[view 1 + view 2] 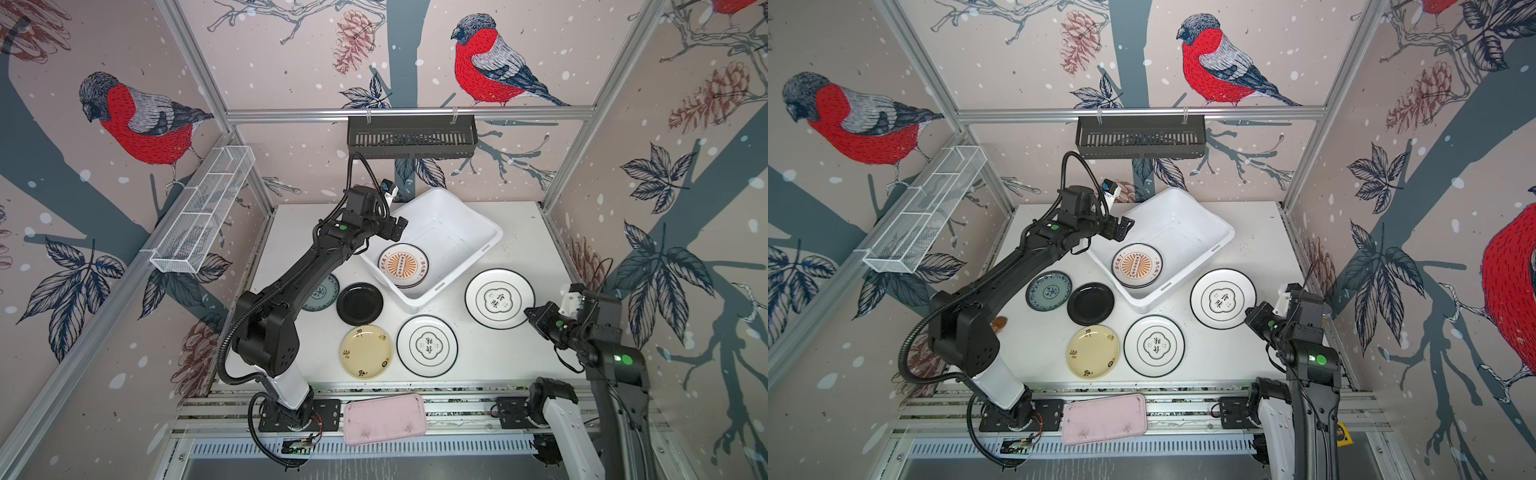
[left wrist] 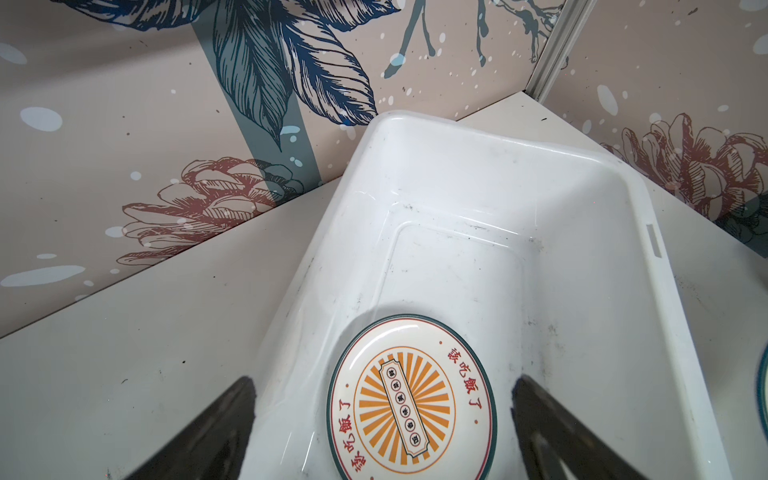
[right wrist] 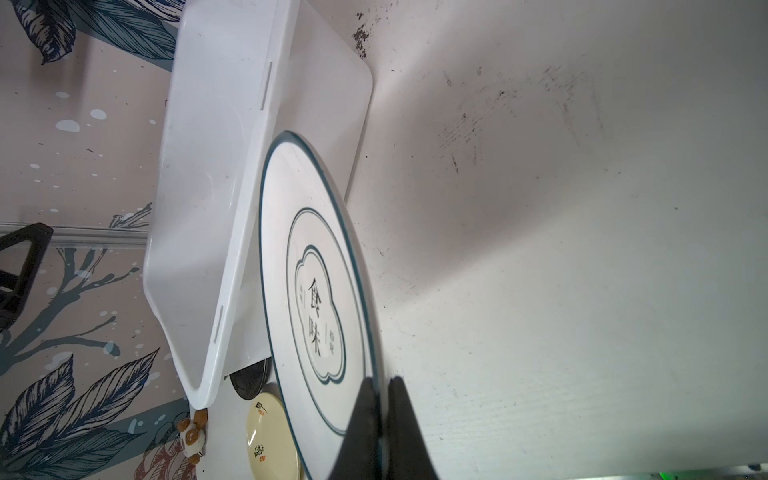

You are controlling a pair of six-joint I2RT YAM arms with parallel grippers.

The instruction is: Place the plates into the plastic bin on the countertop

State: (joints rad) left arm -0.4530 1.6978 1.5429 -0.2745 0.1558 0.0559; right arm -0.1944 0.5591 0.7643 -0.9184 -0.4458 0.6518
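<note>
Countertop (image 1: pixel 519 232), R gripper (image 3: pixel 381 382) pinching plate (image 3: pixel 316 291) (beside bin (image 1: pixel 453 214))

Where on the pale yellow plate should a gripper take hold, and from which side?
Probably its rim at the near-left edge, one finger slid under from the left. The yellow plate lies flat, so only the rim offers a lip; the black plate and a black-rimmed plate crowd its far and right sides.

- The black-rimmed plate (image 3: pixel 316 291) is pinched at its rim by the right gripper (image 3: pixel 380 386).
- The plastic bin (image 3: pixel 208 187) is seen just beside the plate, at eleven o'clock from the gripper.
</note>
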